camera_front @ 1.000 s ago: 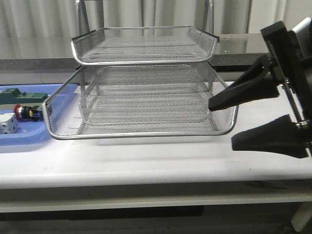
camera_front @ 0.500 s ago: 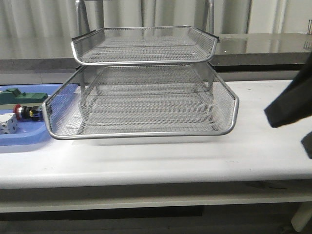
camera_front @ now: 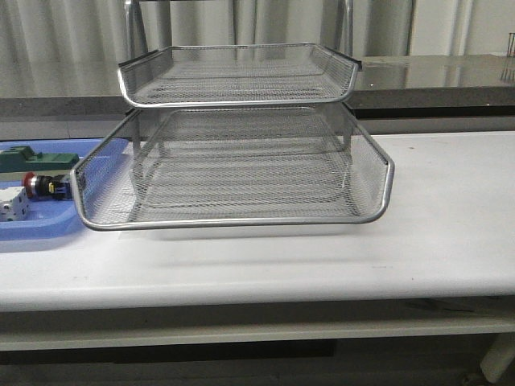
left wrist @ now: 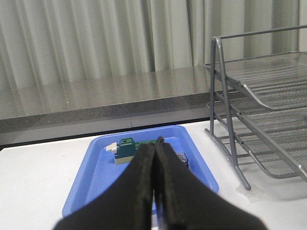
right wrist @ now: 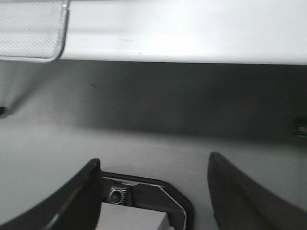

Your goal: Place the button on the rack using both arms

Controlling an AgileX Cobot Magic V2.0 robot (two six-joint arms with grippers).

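The silver wire-mesh letter rack (camera_front: 233, 137) stands in the middle of the white tabletop (camera_front: 434, 233), its lower tray drawn forward and its upper tray sitting higher and further back. Neither arm shows in the front view.

To the left of the rack lies a flat blue plastic tray (camera_front: 36, 229). In it rests the small push-button with the red mushroom cap (camera_front: 42, 186), lying on its side just beside the rack's front left corner, with a flat green block (camera_front: 28, 158) behind it and a white cube-like block (camera_front: 12, 207) in front of it.

In the left wrist view, the left arm's black tool (left wrist: 155, 143) has its two fingers pressed together with nothing between them, above the blue tray.

In the right wrist view, the right arm's black tool (right wrist: 153, 165) has its fingers spread wide apart and empty, with the front edge of the tabletop and a corner of the mesh rack in view.
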